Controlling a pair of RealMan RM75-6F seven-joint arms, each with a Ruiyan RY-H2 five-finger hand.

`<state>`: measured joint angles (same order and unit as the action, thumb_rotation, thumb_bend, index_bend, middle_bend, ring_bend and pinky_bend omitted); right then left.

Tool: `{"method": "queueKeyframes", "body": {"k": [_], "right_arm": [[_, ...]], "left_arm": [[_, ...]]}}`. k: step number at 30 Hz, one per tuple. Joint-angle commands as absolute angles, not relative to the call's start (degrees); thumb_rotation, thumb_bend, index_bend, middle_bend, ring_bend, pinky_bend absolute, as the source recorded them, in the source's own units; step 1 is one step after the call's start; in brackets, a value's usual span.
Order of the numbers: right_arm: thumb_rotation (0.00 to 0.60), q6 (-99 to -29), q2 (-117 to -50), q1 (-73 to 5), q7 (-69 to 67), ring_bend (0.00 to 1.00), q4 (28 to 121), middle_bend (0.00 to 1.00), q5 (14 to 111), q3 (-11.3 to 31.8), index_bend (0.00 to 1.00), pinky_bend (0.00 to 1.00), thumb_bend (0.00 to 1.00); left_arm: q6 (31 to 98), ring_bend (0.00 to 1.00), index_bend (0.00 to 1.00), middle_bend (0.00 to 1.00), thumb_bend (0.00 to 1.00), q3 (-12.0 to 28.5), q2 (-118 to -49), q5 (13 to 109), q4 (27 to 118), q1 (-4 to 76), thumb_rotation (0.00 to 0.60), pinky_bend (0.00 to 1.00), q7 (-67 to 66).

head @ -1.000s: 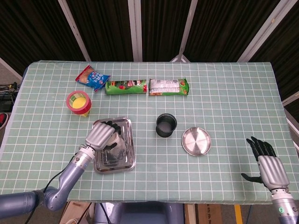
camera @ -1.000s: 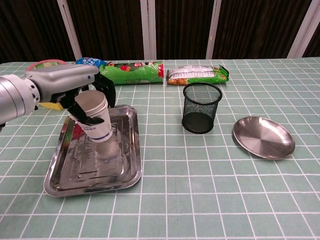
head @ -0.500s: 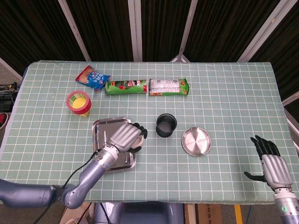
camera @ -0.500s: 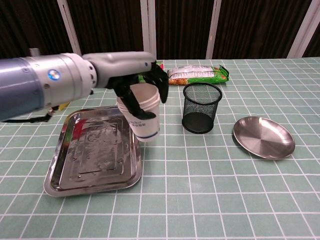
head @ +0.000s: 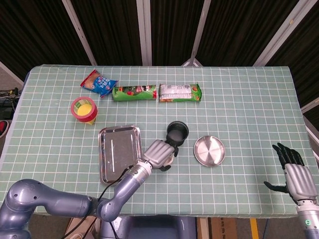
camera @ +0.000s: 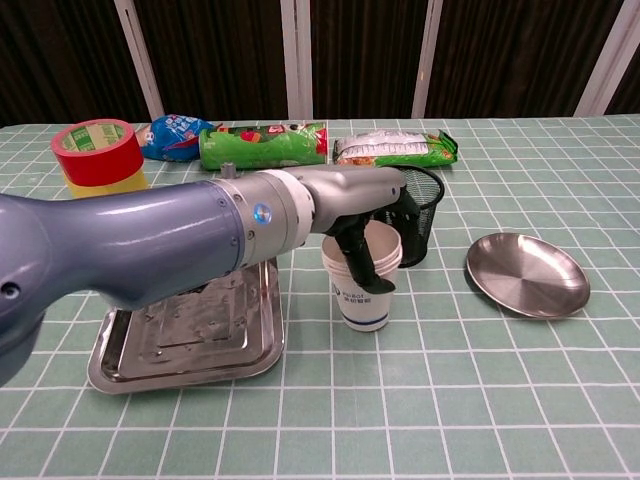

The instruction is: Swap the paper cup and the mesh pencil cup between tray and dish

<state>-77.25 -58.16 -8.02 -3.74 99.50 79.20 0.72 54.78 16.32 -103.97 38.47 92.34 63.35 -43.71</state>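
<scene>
Green gridded cloth covers the table [head: 239, 99], with dark panelled walls filling the top of both views. At centre frame in the head view, the left hand [head: 159, 154] holds the paper cup [camera: 362, 283] with its fingers wrapped around the upper wall; the chest view shows the cup upright, its rim partly covered by the dark fingers [camera: 352, 245], and its base at or just above the cloth, though contact cannot be confirmed. The cup sits between the tray [head: 119, 152], at left of centre and now carrying nothing, and the mesh pencil cup [head: 177, 133], just behind the hand and standing on the cloth rather than in either container. The dish [head: 209, 150], right of centre, is likewise bare. This arrangement suggests a staging step: both task objects are outside their containers so that each destination is free before a placement is made. The high side grasp keeps the cup vertical and leaves its base unobstructed for setting down. Judged from this layout, the cup is being set down on the cloth in front of the mesh pencil cup, where a brush against it is the main risk. The right hand [head: 296, 175] waits at the lower right edge, fingers spread and holding nothing, well apart from the work. Snack packets [head: 180, 92] and a tape roll [head: 83, 109] lie toward the upper left, away from the action.
</scene>
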Motion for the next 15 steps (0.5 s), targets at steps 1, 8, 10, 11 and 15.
{"method": "queueKeyframes", "body": {"k": [1, 8, 10, 11, 15], "right_arm": [[0.6, -76.78, -57.79, -8.04, -4.18, 0.0, 99.31, 0.0, 79.66, 0.55, 0.03, 0.0, 0.0], [0.6, -76.38, -57.56, -7.91, -4.15, 0.0, 99.25, 0.0, 79.49, 0.8, 0.03, 0.0, 0.0], [0.6, -76.59, -57.54, -7.74, -3.91, 0.0, 99.33, 0.0, 79.36, 0.96, 0.03, 0.0, 0.0], [0.6, -76.66, -57.51, -7.67, -3.87, 0.0, 99.4, 0.0, 79.3, 1.01, 0.03, 0.0, 0.0], [0.6, -76.87, -57.3, -7.4, -3.83, 0.0, 99.78, 0.0, 79.07, 1.25, 0.03, 0.0, 0.0]], "left_arm": [[55.09, 0.04, 0.31, 0.11, 0.23, 16.05, -104.11, 38.63, 92.2, 63.76, 0.6, 0.21, -43.69], [55.61, 0.0, 0.27, 0.04, 0.11, 15.73, -102.42, 38.5, 95.38, 64.55, 0.6, 0.17, -44.13], [56.43, 0.0, 0.26, 0.04, 0.11, 15.49, -101.68, 39.33, 96.98, 64.61, 0.6, 0.19, -44.29], [56.75, 0.0, 0.26, 0.05, 0.11, 15.37, -101.41, 39.56, 97.54, 64.59, 0.6, 0.21, -44.38], [58.82, 0.03, 0.26, 0.07, 0.11, 14.51, -99.48, 40.52, 101.29, 64.06, 0.6, 0.27, -45.02]]}}
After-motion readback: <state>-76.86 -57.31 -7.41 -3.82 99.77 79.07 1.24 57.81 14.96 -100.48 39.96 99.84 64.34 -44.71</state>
